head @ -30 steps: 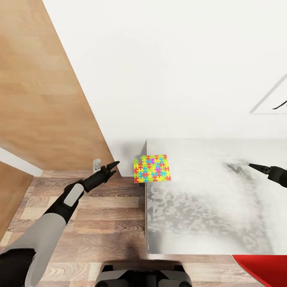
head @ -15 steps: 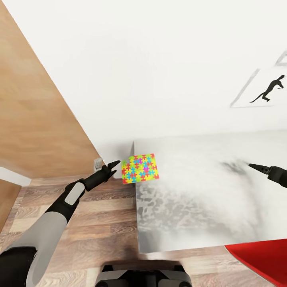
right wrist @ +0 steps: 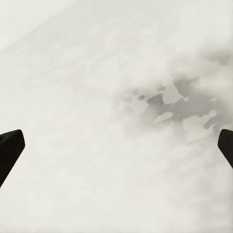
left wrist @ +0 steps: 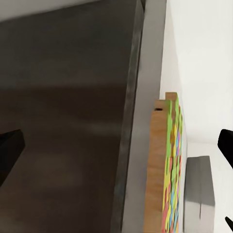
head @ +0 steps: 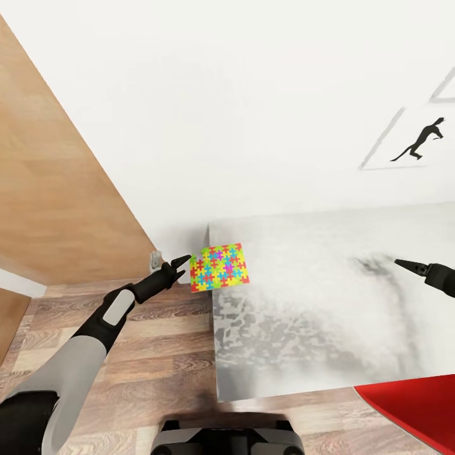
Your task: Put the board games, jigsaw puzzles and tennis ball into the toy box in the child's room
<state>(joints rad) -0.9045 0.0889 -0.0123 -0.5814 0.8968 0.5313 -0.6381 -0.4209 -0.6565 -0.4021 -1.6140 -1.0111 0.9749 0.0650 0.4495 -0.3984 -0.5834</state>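
Note:
One jigsaw puzzle (head: 219,266), a bright multicoloured square, lies on the far left corner of the pale marbled table (head: 316,316) and sticks out a little over its left edge. My left gripper (head: 181,261) hovers over the floor just left of that puzzle, open, its tip almost at the puzzle's edge. In the left wrist view the puzzle (left wrist: 170,170) appears edge-on beside the table's side, between the wide-apart fingers of the left gripper (left wrist: 118,145). My right gripper (head: 407,265) hangs open over the bare tabletop (right wrist: 116,97), holding nothing.
A wooden panel (head: 57,189) stands at the left against the white wall. A small grey wall fitting (head: 154,258) sits low behind the left gripper. A black-silhouette poster (head: 414,142) hangs at the right. Something red (head: 411,407) juts in at the near right table edge. Wood-plank floor (head: 158,354) lies left of the table.
The whole view has turned, so table, puzzle and poster sit further left and tilted in the picture. The left gripper's tip is now closer to the puzzle's edge.

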